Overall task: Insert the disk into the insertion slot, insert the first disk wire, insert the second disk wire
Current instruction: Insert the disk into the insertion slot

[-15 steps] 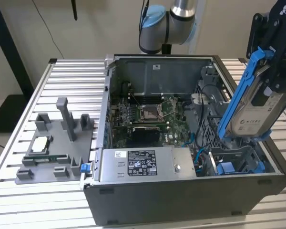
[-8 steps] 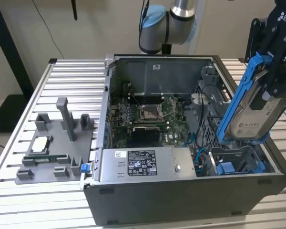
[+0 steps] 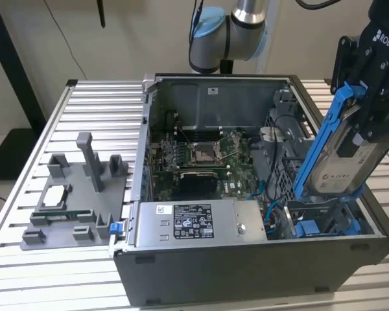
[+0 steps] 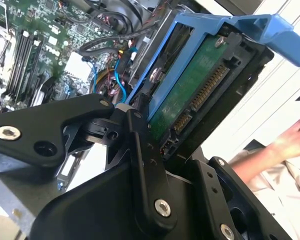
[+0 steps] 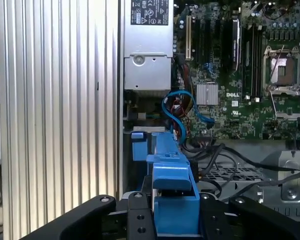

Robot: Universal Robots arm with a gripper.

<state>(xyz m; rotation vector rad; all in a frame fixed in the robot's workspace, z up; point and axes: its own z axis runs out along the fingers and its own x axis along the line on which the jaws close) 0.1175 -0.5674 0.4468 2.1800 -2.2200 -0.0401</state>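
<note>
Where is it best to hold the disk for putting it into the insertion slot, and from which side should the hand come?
Across its blue frame at the upper, connector end, coming from above. The disk hangs tilted over the insertion slot with the hand shut on that end, which probably leaves the lower end free to enter.

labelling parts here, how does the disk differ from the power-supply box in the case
The disk is held steeply tilted by the end effector; the power-supply box lies flat in the case. The disk sits in a blue frame; the box is bare grey metal. Both are grey, rectangular and labelled.
</note>
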